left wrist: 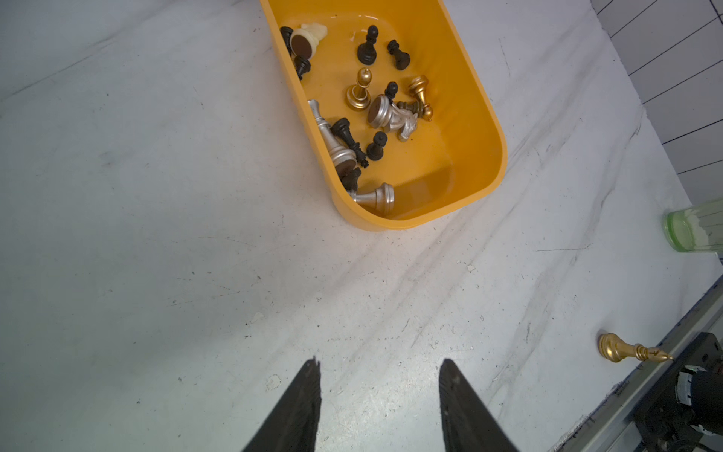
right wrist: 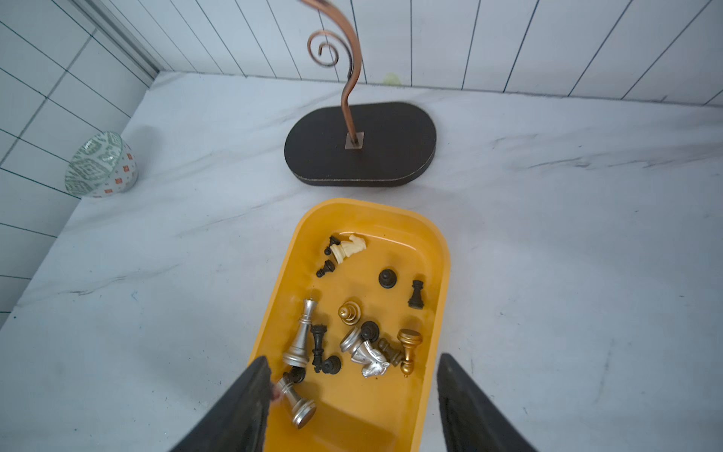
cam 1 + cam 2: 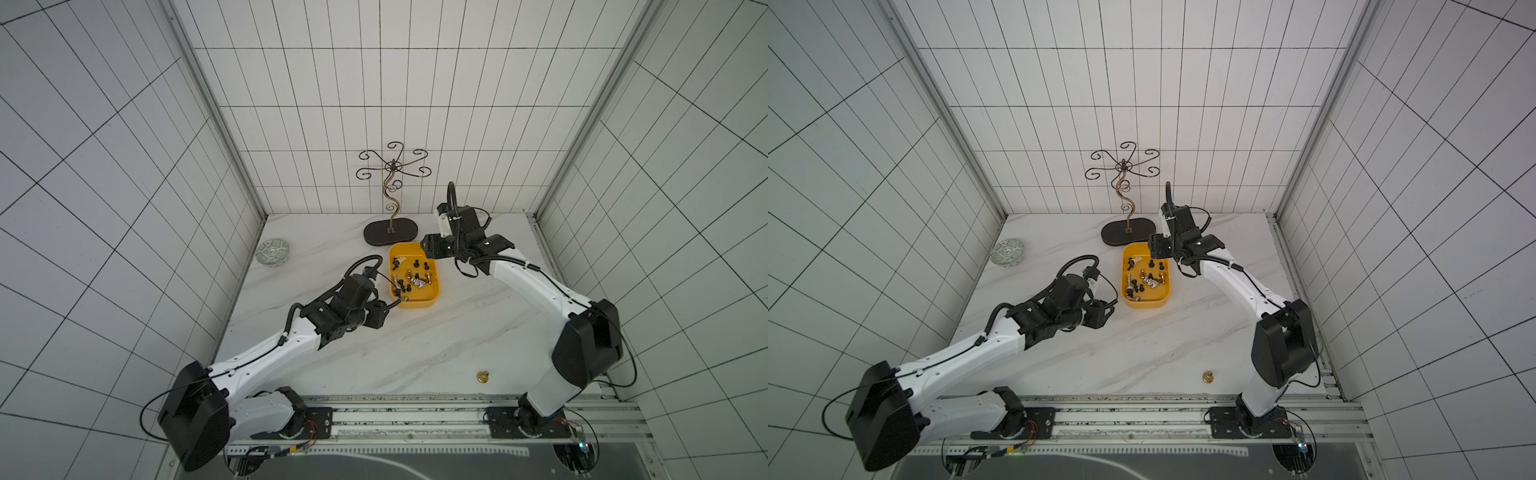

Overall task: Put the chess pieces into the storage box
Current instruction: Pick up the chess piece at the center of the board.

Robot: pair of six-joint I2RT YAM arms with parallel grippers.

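The yellow storage box [image 3: 415, 302] [image 3: 1144, 302] sits mid-table and holds several chess pieces [image 3: 417, 282] [image 1: 385, 113] [image 2: 299, 340]: black, silver, gold and one cream, mostly lying on their sides. One gold chess piece [image 3: 483, 377] [image 3: 1208, 377] [image 1: 626, 348] stands alone near the table's front right. My left gripper [image 1: 379, 362] [image 3: 392, 305] is open over bare table beside the box's near-left corner, with nothing in it. My right gripper [image 2: 354, 357] [image 3: 428, 246] hangs open above the box [image 2: 444, 250], nothing between its fingers.
A dark oval stand base [image 3: 390, 230] [image 2: 360, 144] with a curled wire tree sits just behind the box. A green-white patterned bowl [image 3: 273, 251] [image 2: 99, 164] rests at the far left by the wall. A metal rail [image 3: 415, 409] runs along the front edge.
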